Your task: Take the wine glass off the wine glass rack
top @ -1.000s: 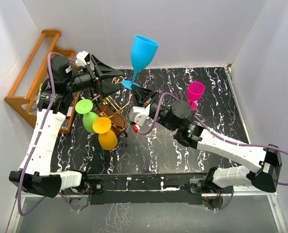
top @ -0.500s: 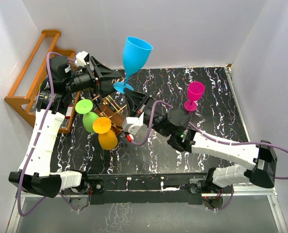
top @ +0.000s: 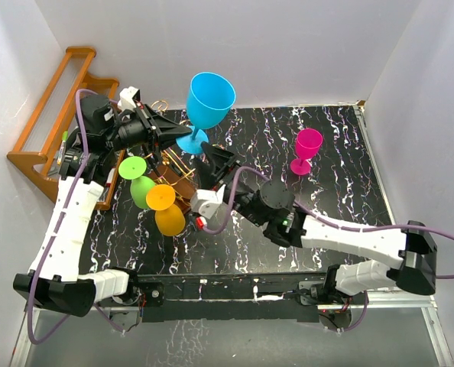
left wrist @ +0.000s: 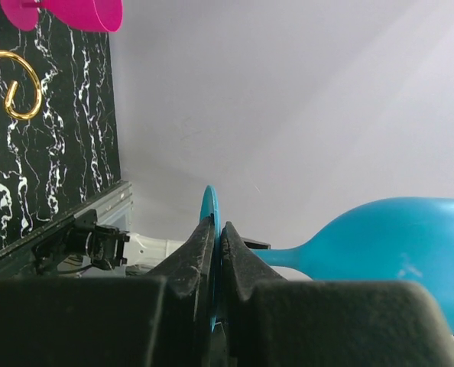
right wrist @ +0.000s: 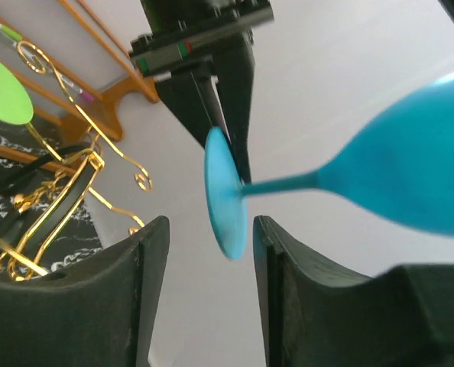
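Note:
A blue wine glass [top: 210, 99] hangs in the air above the back of the table, clear of the wine glass rack [top: 183, 183], a gold wire stand on a brown base. My left gripper [top: 177, 130] is shut on the rim of its round foot [left wrist: 209, 205], with the bowl [left wrist: 410, 245] lying out to the right. My right gripper [right wrist: 210, 223] is open, one finger on either side of the foot [right wrist: 223, 191] and not touching it. A green glass [top: 139, 182] and an orange glass [top: 164, 208] hang upside down on the rack.
A pink glass [top: 307, 149] stands upright on the black marbled table [top: 342, 191] at the back right. An orange-brown wooden stepped shelf [top: 47, 126] leans in the left corner. White walls close in the back and both sides.
My left gripper has shut on the blue glass's foot and my right gripper has opened and let go of it. The glass has shifted left.

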You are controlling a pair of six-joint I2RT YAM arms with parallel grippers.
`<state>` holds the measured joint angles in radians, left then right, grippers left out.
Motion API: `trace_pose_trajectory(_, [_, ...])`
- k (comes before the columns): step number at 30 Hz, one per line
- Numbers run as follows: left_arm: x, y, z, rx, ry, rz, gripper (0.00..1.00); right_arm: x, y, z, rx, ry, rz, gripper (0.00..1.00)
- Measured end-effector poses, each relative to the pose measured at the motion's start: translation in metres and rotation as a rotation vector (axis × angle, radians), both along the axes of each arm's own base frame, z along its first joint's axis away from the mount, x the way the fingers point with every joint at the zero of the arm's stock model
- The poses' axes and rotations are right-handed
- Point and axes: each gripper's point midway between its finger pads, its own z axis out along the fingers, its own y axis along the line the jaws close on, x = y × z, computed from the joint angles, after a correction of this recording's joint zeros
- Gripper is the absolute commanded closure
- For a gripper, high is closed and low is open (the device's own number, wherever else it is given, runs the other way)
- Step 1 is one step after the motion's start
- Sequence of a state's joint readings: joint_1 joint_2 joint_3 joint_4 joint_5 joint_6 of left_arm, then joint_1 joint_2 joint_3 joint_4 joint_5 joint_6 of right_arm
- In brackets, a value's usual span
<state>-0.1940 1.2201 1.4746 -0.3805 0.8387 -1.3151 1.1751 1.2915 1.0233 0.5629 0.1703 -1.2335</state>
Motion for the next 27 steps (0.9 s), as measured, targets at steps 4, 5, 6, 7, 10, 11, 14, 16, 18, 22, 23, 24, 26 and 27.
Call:
trace_pose_trajectory(4, [0.005, 0.006, -0.001, 0.024, -0.042, 0.069, 1.0, -0.002, -0.03, -0.012, 0.044, 0.13, -0.045, 0.46])
trace_pose_trajectory(5, [0.007, 0.008, -0.001, 0.03, -0.049, 0.09, 1.0, -0.002, -0.04, -0.012, 0.063, 0.165, -0.058, 0.49])
trace_pose_trajectory(6, [0.009, 0.01, -0.001, 0.039, -0.064, 0.117, 1.0, -0.003, -0.053, -0.014, 0.089, 0.214, -0.077, 0.53])
trace_pose_trajectory(7, [0.01, 0.013, 0.0, 0.048, -0.08, 0.143, 1.0, -0.003, -0.065, -0.014, 0.119, 0.263, -0.096, 0.58])
trace_pose_trajectory(10, [0.015, 0.022, 0.005, 0.078, -0.147, 0.215, 1.0, -0.001, -0.106, -0.017, 0.25, 0.429, -0.187, 0.85])
trace_pose_trajectory(11, [0.017, 0.025, 0.006, 0.093, -0.168, 0.234, 1.0, 0.001, -0.119, -0.021, 0.3, 0.489, -0.228, 0.91])
trace_pose_trajectory(14, [0.023, 0.032, 0.005, 0.148, -0.22, 0.279, 1.0, 0.023, -0.148, -0.037, 0.408, 0.673, -0.384, 0.92])
trace_pose_trajectory(16, [0.026, 0.036, -0.001, 0.188, -0.238, 0.297, 1.0, 0.058, -0.172, -0.039, 0.478, 0.785, -0.498, 0.92])
trace_pose_trajectory(18, [0.028, 0.04, -0.007, 0.234, -0.253, 0.31, 1.0, 0.104, -0.202, -0.046, 0.532, 0.907, -0.611, 0.92])
trace_pose_trajectory(22, [0.031, 0.047, -0.021, 0.322, -0.272, 0.32, 1.0, 0.166, -0.238, -0.067, 0.616, 1.195, -0.668, 0.5])
trace_pose_trajectory(23, [0.031, 0.049, -0.025, 0.345, -0.278, 0.32, 1.0, 0.169, -0.232, -0.069, 0.626, 1.275, -0.623, 0.44])
trace_pose_trajectory(24, [0.031, 0.051, -0.029, 0.368, -0.28, 0.321, 1.0, 0.169, -0.221, -0.066, 0.631, 1.344, -0.557, 0.4])
trace_pose_trajectory(26, [0.029, 0.055, -0.034, 0.411, -0.285, 0.32, 1.0, 0.158, -0.188, -0.044, 0.636, 1.455, -0.36, 0.37])
trace_pose_trajectory(27, [0.029, 0.056, -0.035, 0.424, -0.289, 0.32, 1.0, 0.15, -0.174, -0.03, 0.633, 1.484, -0.27, 0.37])
